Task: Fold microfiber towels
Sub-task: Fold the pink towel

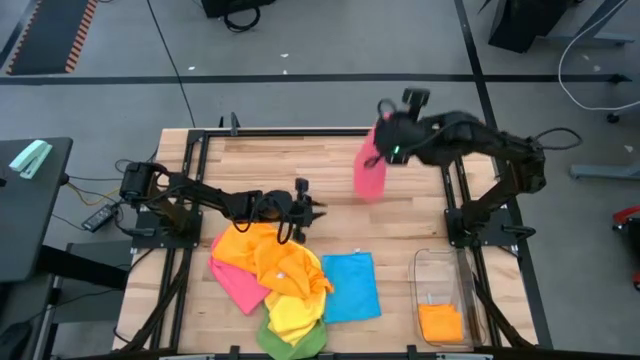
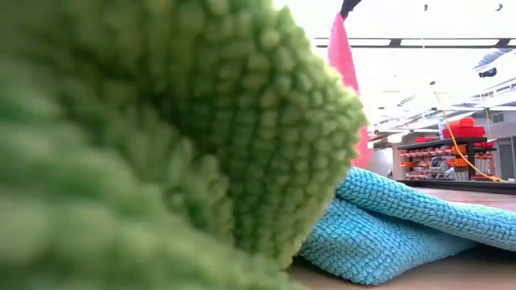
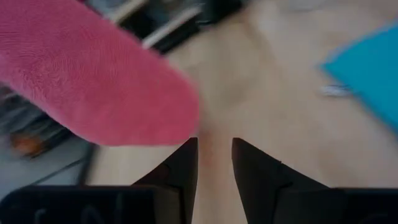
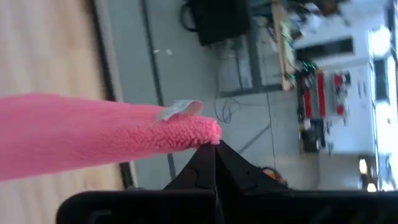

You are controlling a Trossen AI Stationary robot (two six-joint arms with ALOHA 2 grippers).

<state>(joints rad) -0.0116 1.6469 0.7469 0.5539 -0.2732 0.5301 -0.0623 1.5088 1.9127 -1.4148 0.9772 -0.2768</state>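
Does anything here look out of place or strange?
Yes. The green towel at the table's front edge blocks most of the low view. The other towels lie in a crumpled heap. The right claw holds a pink towel hanging above the table.

Hanging towel [image 1: 371, 172] plain pink. Heap: orange towel [image 1: 262, 250], second pink towel [image 1: 238, 282], yellow towel [image 1: 293, 313], green towel [image 1: 292, 343]. Flat towel [image 1: 350, 286] bright blue. Bin [image 1: 432, 275] clear, orange cloth [image 1: 441, 322] inside. Tabletop [image 1: 300, 165] pale wood grain.
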